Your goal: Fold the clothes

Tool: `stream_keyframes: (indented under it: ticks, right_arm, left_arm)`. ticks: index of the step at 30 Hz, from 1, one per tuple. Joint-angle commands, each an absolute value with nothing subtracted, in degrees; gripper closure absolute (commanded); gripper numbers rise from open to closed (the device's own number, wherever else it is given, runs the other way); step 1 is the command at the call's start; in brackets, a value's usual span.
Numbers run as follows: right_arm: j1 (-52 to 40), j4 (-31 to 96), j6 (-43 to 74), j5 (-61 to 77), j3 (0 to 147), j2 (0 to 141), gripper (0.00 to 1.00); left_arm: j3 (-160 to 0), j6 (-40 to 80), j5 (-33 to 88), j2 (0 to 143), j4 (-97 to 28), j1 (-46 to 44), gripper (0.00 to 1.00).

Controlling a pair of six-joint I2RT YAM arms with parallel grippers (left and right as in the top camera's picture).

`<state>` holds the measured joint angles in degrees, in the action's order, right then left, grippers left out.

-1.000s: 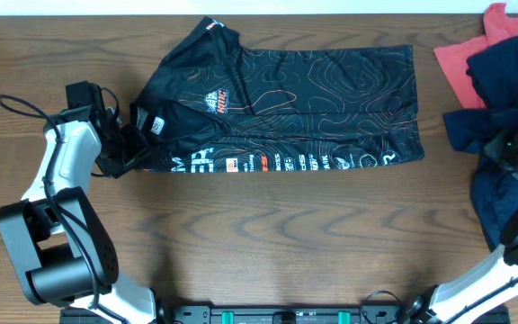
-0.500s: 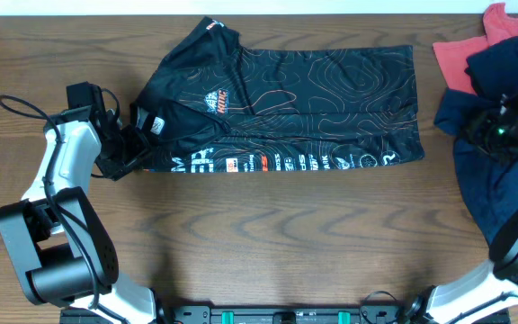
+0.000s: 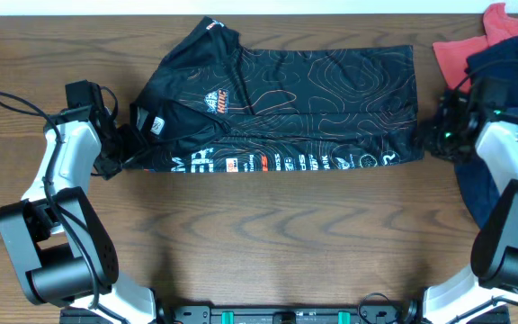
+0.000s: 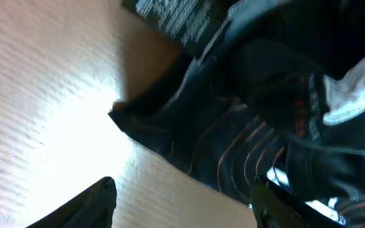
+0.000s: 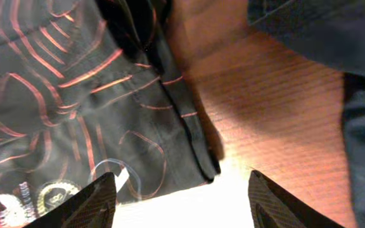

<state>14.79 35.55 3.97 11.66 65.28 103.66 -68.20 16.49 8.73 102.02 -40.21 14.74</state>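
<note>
The clothes, a black T-shirt with thin orange contour lines, lie folded flat across the far middle of the table, with a row of small logos along the near edge. My left gripper is at the shirt's near left corner. In the left wrist view it stands open over bare wood, and the shirt's corner lies just ahead of the fingertips. My right gripper is at the near right corner. It stands open too, with the hem corner just ahead of the gap.
A pile of navy garments and a red cloth lie at the right edge, right behind my right arm. Navy fabric shows in the right wrist view. A black cable loops at the far left.
My right arm has swung left from the navy pile to the shirt's near right corner and its jaws have opened. My left gripper has stayed in place and opened wider.
</note>
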Motion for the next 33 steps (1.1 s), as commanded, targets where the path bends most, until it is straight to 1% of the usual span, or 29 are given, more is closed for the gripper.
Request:
stream_keyframes:
  ticks: [1, 10, 12, 16, 21, 23, 25, 26, 28, 30, 31, 32, 33]
  right_arm:
    - [13.8, 33.2, 3.1, 9.9, 62.6, 104.3, 0.35]
    - [11.3, 27.6, 3.1, 9.9, 58.9, 104.3, 0.35]
    - [11.1, 27.4, 3.1, 9.9, 58.8, 104.3, 0.38]
    - [11.1, 27.9, 3.2, 9.4, 58.8, 104.3, 0.43]
    - [11.1, 27.8, 4.8, 6.6, 58.8, 104.3, 0.58]
    - [11.1, 27.4, 5.1, 5.7, 58.8, 104.4, 0.62]
    - [11.1, 26.9, 5.1, 5.8, 58.8, 104.5, 0.66]
    - [11.1, 26.7, 5.1, 5.8, 58.8, 104.6, 0.7]
    - [11.1, 26.6, 5.1, 5.8, 58.8, 104.9, 0.79]
    - [11.1, 26.7, 5.1, 5.8, 58.8, 105.1, 0.82]
    - [11.1, 26.8, 5.1, 5.7, 58.8, 105.1, 0.86]
    - [11.1, 26.8, 5.1, 5.6, 58.8, 105.1, 0.89]
    - [11.1, 26.9, 5.1, 5.5, 58.8, 105.1, 0.94]
  left_arm:
    - [-67.8, 16.2, 6.8, 102.9, -38.9, 14.7, 0.3]
    - [-67.7, 16.2, 6.8, 105.4, -37.6, 14.7, 0.32]
    - [-67.7, 16.2, 6.8, 106.8, -37.2, 14.7, 0.36]
    - [-67.7, 16.2, 7.0, 109.8, -36.9, 14.7, 0.37]
    - [-67.7, 16.2, 7.0, 111.8, -37.0, 14.7, 0.37]
    - [-67.7, 16.2, 7.0, 111.9, -36.9, 14.7, 0.43]
    - [-67.7, 16.2, 7.0, 111.9, -36.8, 14.7, 0.51]
    - [-67.7, 16.2, 7.0, 111.9, -36.8, 14.7, 0.57]
    - [-67.7, 16.2, 7.0, 111.9, -36.7, 14.7, 0.65]
    - [-67.7, 16.2, 7.0, 111.9, -36.7, 14.7, 0.71]
    - [-67.7, 16.2, 6.9, 111.9, -36.7, 14.7, 0.78]
    - [-67.7, 16.2, 6.9, 111.9, -36.7, 14.7, 0.81]
    - [-67.7, 16.2, 6.9, 111.9, -36.7, 14.7, 0.89]
